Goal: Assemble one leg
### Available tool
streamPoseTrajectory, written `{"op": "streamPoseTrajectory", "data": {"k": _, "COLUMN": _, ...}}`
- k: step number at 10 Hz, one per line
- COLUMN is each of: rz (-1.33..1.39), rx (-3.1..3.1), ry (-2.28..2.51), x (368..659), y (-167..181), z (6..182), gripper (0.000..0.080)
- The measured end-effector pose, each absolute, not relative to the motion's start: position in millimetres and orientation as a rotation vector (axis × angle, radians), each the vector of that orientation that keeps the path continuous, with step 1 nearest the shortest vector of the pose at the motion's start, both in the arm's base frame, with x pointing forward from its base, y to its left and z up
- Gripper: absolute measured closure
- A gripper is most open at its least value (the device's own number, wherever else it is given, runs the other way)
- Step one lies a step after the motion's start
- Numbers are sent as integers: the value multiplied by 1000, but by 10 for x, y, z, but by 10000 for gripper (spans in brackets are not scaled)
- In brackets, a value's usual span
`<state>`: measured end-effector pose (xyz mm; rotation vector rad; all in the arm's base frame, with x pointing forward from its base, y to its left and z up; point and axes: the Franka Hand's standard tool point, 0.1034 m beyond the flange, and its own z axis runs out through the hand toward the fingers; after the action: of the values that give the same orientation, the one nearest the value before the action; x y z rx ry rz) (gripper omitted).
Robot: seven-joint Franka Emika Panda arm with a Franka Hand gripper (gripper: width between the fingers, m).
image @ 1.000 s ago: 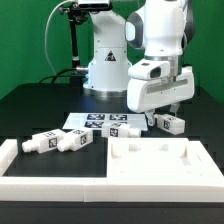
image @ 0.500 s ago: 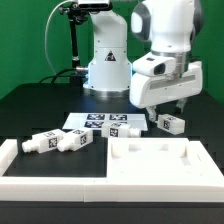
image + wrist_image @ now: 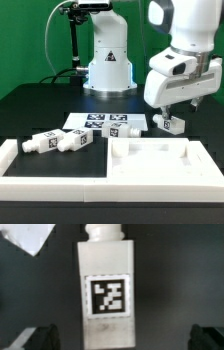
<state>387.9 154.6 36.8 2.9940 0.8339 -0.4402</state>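
Lying near leg (image 3: pixel 170 123): marker board (image 3: pixel 95 121); panel (image 3: pixel 160 162)

Exterior view: bright, even light from above. You see the white panel (image 3: pixel 160 182) at 6 o'clock nearly bleached, soft shadow in its recess, and the black table (image 3: pixel 25 110) swallowing detail. Wrist view: dimmer, soft-focused throughout; the leg (image 3: pixel 105 286) and its tag edges are smeared.

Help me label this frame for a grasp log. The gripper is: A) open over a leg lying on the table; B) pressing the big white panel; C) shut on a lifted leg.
A: the gripper has its fingers wide apart, the leg lying between them on the table.
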Motion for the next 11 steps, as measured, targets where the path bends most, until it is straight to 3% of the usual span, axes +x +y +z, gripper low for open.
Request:
{"op": "streamPoseTrajectory", "data": {"k": 3, "rz": -766, "rx": 2825, "ry": 796, "x": 3869, "y": 1399, "z": 403, "gripper": 150}}
{"op": "streamPoseTrajectory", "data": {"k": 7, "rz": -1135, "rx": 2610, "ry": 541, "x": 4008, "y": 1421, "z": 293, "gripper": 150}}
{"op": "streamPoseTrajectory", "data": {"k": 11, "rz": -1229, "rx": 2545, "ry": 454, "x": 3992, "y": 1426, "z": 226, "gripper": 150}}
